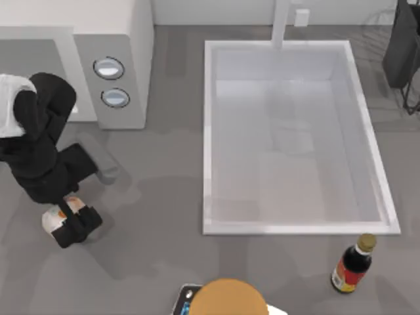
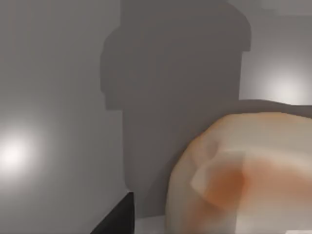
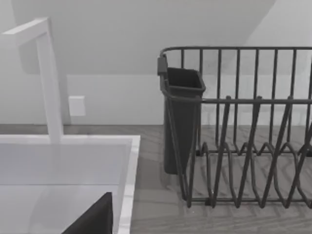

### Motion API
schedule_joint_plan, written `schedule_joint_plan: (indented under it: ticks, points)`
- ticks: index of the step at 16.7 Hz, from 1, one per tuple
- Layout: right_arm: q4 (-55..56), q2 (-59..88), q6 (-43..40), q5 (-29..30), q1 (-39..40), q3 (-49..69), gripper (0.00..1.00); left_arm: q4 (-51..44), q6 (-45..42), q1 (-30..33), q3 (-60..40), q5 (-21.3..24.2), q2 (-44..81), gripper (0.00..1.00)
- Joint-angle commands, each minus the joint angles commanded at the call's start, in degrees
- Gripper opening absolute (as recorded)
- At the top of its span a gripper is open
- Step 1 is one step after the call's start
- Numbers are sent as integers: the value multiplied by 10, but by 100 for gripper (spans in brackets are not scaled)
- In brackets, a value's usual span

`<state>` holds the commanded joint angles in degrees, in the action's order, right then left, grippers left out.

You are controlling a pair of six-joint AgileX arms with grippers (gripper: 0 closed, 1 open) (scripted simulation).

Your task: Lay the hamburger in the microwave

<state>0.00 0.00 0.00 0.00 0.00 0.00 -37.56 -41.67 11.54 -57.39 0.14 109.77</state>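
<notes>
Nearest the overhead camera, a big tan-orange dome (image 1: 228,298) sits at the front edge of the tabletop (image 1: 151,216), well apart from the left claw (image 1: 71,220). That claw hangs low at the left side, fingers pinching the hamburger (image 1: 58,216), whose white and orange wrap peeks out on either side of the black fingers. Behind the claw stands the microwave (image 1: 125,39), its two round knobs (image 1: 109,67) on its front panel; its cavity lies behind the arm. Off to the claw's right are the white sink (image 1: 210,131) and, beyond that, a dark sauce bottle (image 1: 353,264).

From the left wrist, the hamburger (image 2: 243,175) bulges close against the lens, pale with an orange blotch, one black finger (image 2: 117,217) just beside it, grey tabletop behind.

From the right wrist, a faucet (image 3: 48,78), the sink rim and a dark wire dish rack (image 3: 243,126) show; a black finger tip (image 3: 95,219) intrudes, and whether that parked claw is spread I cannot tell.

Judging by looks, the burger is light, soft and squashy, its wrap likely slippery. A gentle squeeze across its widest middle seems best, keeping it level.
</notes>
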Motion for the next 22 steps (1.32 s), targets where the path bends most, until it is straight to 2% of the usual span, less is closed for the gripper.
schedule_joint_plan:
  ticks: [3,4,11,12,16,22]
  points:
    - [0,0,0,0,0,0,100,0,0,0,0,0,0,2]
    - [0,0,0,0,0,0,100,0,0,0,0,0,0,0]
    - [0,0,0,0,0,0,100,0,0,0,0,0,0,0]
    - [0,0,0,0,0,0,100,-34,3,-1,-12,12,-36,0]
    - [0,0,0,0,0,0,100,-76,1,1,-40,13,-47,0]
    - [0,0,0,0,0,0,100,-234,5,1,-135,12,-104,0]
